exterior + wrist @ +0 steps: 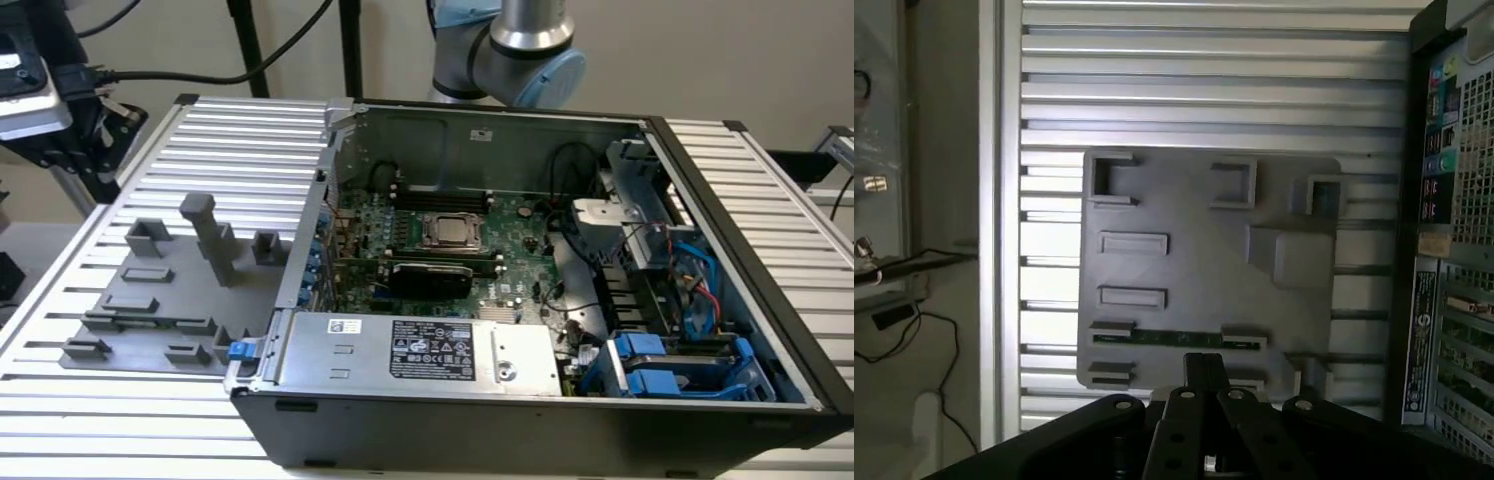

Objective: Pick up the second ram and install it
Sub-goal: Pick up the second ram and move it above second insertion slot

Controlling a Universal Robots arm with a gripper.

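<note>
a robot arm is working at a slatted metal table (pixel 1204 80) that carries an open computer case (pixel 467 440) and, just beside it on the exterior view's left, a gray fixture plate (pixel 1194 270) with small raised blocks.

the step in hand looks like the pick-up, and it is not yet done. the second ram (pixel 1174 340), a thin green stick, lies flat along one edge of the fixture plate, with its ends tucked between pairs of gray blocks. nothing is lifting it.

the gripper (pixel 1204 368) is seen from the wrist view, looking down onto the plate. its two black fingers are pressed together and carry nothing. the fingertips sit near the middle of the stick's length and appear to hang well above it rather than touch it.

as a judgement, a grasp would call for the fingers to part, line up across the stick's thin width and settle between the end blocks without knocking them.

inside the case, the motherboard (pixel 521 215) lies exposed, with long black slots (pixel 441 187) near the far wall, well apart from the stick. whether a slot is already filled cannot be told.
</note>
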